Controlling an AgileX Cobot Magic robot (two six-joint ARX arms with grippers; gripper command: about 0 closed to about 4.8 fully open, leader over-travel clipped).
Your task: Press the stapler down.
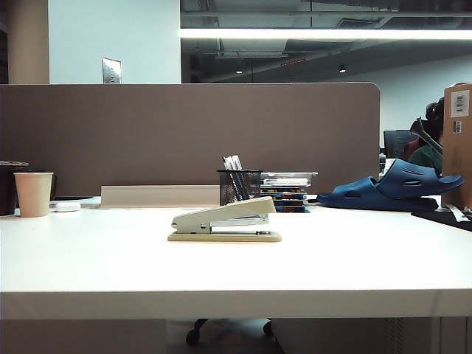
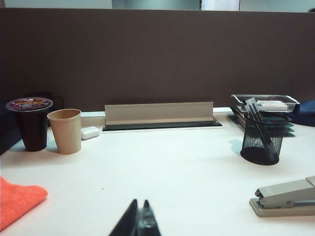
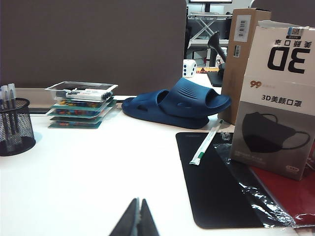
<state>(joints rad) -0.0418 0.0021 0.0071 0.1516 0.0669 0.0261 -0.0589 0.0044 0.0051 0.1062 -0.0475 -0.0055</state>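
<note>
You've got a beige stapler [image 1: 224, 220] on a white table [image 1: 221, 273], tan cup [image 1: 33, 194], black mesh pen pot [image 1: 239, 186], navy slippers [image 1: 394, 188], orange cloth [image 2: 17, 199]. Both tools, left [image 2: 139, 221] and right [image 3: 137, 221], are black.

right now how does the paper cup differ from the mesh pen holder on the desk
The paper cup is plain tan with solid walls; the mesh pen holder is black and see-through. The cup shows nothing sticking out of it, while the holder has pens standing in it. The cup stands far from the stapler, beside a dark lidded cup; the holder stands just behind the stapler. Both stand upright on the white desk. The left gripper and right gripper hang shut, touching neither.
</note>
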